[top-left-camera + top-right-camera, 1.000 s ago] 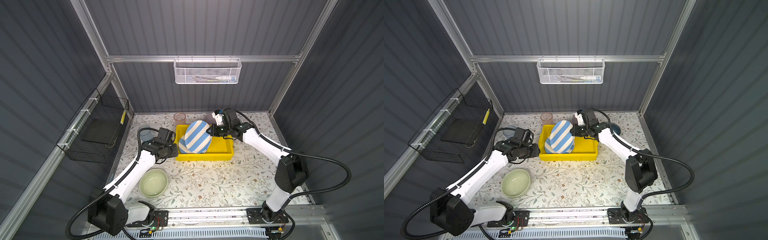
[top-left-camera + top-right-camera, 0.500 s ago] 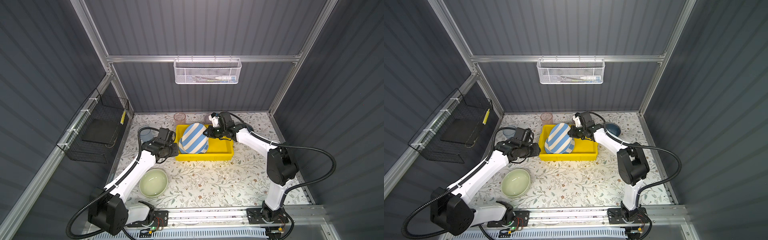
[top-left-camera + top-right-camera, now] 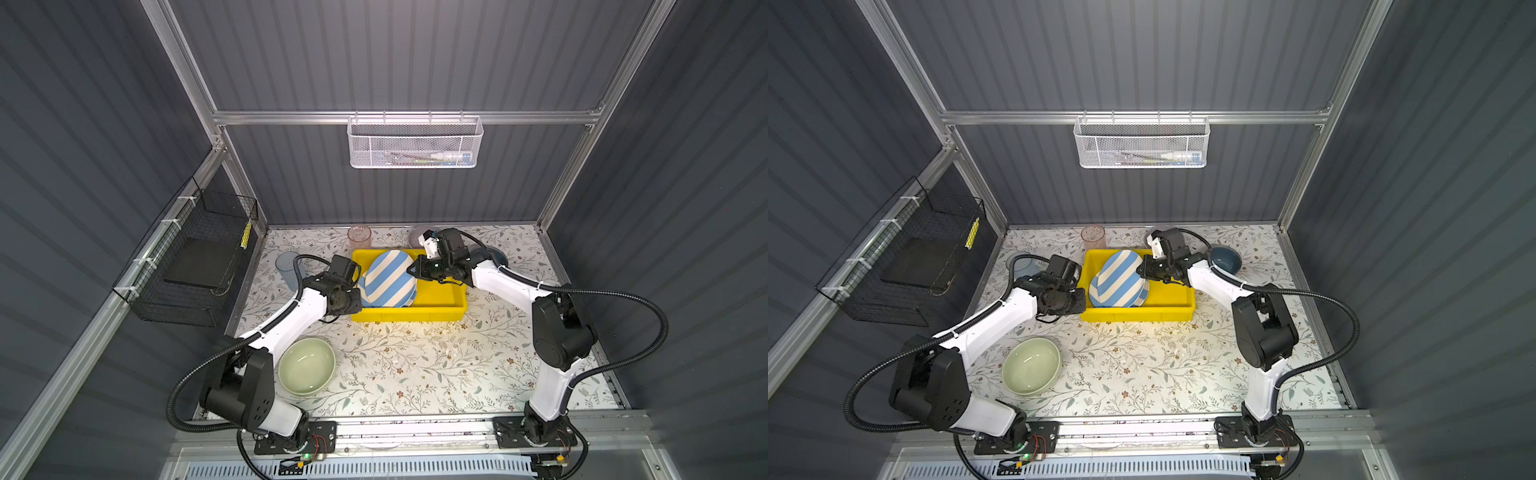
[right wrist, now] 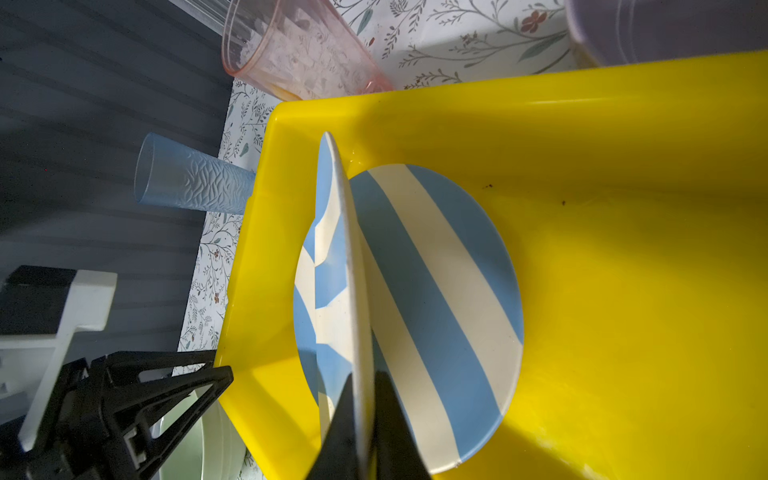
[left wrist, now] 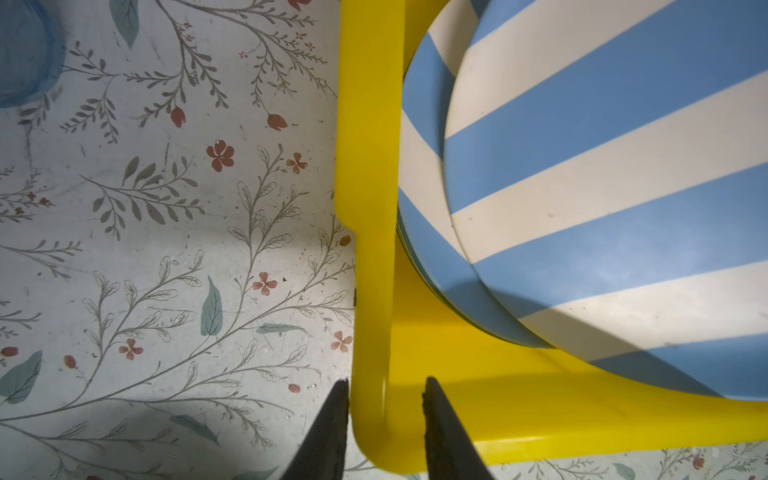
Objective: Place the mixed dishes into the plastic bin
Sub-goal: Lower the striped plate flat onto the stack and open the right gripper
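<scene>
Progress sits near the midpoint, judged outward from the right claw. The upper striped plate in its grip is tilted on edge over the yellow bin and not yet laid down. Beneath it a lower striped plate already lies flat on the bin floor. Thin edges under that one, seen from the left wrist, may be further plates; I cannot tell.

Five dishes wait outside the bin on the flowered table. In a top view a pink tumbler and a lilac bowl stand just above the bin's far wall. A blue tumbler is near the bin's left end and a dark blue bowl near its right end. A pale green bowl sits lower left, well apart.

The right claw's jaws are nearly together, one on each face of the upper plate's rim with no gap visible, so it reads as a pinch holding the plate up. The left claw has its jaws partly apart, straddling the bin's rim near a corner. One fingertip is outside the wall and the other inside, with yellow showing between it and the rim. It clamps nothing and looks placed to steady the bin.
</scene>
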### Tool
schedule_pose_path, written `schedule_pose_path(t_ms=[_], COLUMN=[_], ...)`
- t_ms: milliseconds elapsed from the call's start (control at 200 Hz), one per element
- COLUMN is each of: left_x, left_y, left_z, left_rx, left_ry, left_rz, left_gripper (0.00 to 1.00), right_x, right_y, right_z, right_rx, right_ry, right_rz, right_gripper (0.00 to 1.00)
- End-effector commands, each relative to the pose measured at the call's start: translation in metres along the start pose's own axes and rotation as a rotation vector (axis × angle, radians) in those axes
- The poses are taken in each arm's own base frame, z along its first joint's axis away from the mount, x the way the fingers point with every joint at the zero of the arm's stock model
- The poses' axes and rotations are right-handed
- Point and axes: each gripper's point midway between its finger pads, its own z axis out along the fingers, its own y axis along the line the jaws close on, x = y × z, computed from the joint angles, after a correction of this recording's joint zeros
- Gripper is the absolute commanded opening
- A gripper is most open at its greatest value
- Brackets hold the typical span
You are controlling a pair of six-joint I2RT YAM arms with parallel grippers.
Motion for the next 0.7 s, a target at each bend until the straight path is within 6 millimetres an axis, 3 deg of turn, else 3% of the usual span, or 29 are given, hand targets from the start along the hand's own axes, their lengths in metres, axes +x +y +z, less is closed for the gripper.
schedule_pose_path(t_ms=[0, 285, 695], left_x=[-0.011, -0.009, -0.008], left_y=[-0.004, -0.007, -0.007], left_z=[0.003, 0.005, 0.005], left_rx=[0.017, 0.033, 0.041], left_ry=[-0.014, -0.007, 0.002], left_rz=[0.014, 0.015, 0.018], left_gripper=[0.28, 0.22, 0.22], right_x=[0.007, 0.017, 0.03], right_y=[-0.003, -0.024, -0.043], right_z=[0.003, 0.007, 0.021], right_rx=[0.004, 0.1, 0.181], right_ry=[0.017, 0.058, 0.095], right_rz=[-0.001, -0.005, 0.001], right_gripper=[0.15, 0.32, 0.4])
